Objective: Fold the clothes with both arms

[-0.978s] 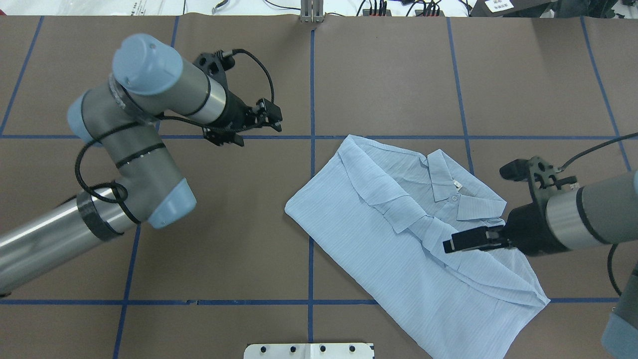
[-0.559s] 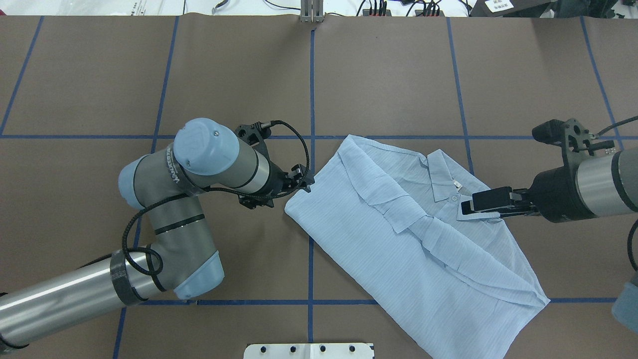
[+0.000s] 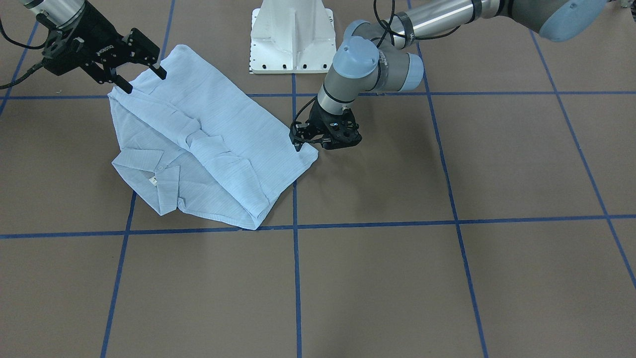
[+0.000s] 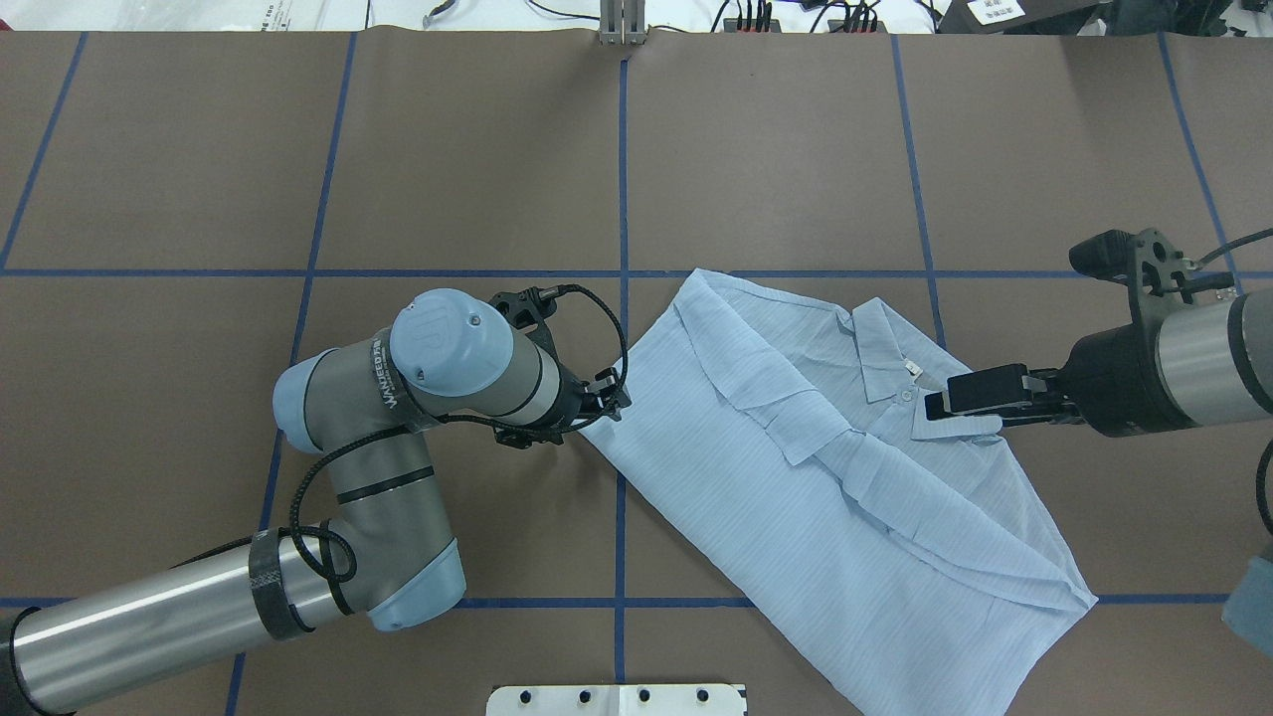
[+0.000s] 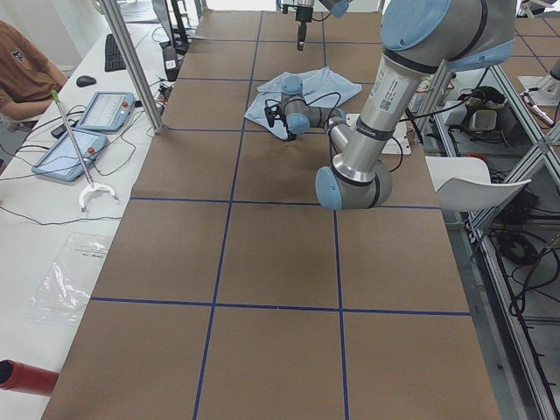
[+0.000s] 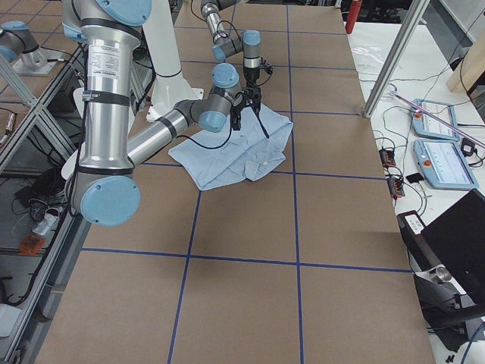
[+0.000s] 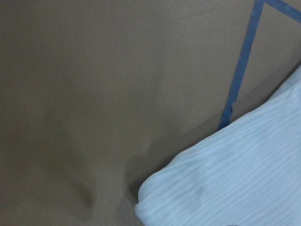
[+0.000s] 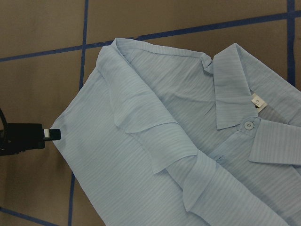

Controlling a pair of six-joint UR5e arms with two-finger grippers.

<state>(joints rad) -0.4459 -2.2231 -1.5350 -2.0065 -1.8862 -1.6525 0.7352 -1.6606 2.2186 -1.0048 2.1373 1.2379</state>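
Observation:
The clothes are one pale blue striped shirt (image 4: 845, 497), partly folded, lying flat on the brown table with its collar (image 4: 895, 373) toward the far right. My left gripper (image 4: 609, 396) points down at the shirt's left corner (image 3: 305, 156); it looks open, with one fingertip (image 8: 49, 134) touching that corner. The left wrist view shows only that corner (image 7: 225, 183) and bare table. My right gripper (image 3: 144, 79) hangs open above the shirt with nothing between its fingers. From overhead the right gripper (image 4: 943, 406) is over the collar's right end.
The white pedestal base (image 3: 293, 40) stands at the table's near edge, just behind the shirt. Blue tape lines (image 4: 622, 199) grid the brown table (image 4: 796, 149). A side desk with tablets (image 5: 87, 114) and a seated person (image 5: 22, 74) lies beyond the far edge.
My left arm swung in from the far left and came down at the shirt's left corner. My right gripper pulled back from the shirt's middle to the collar's right end.

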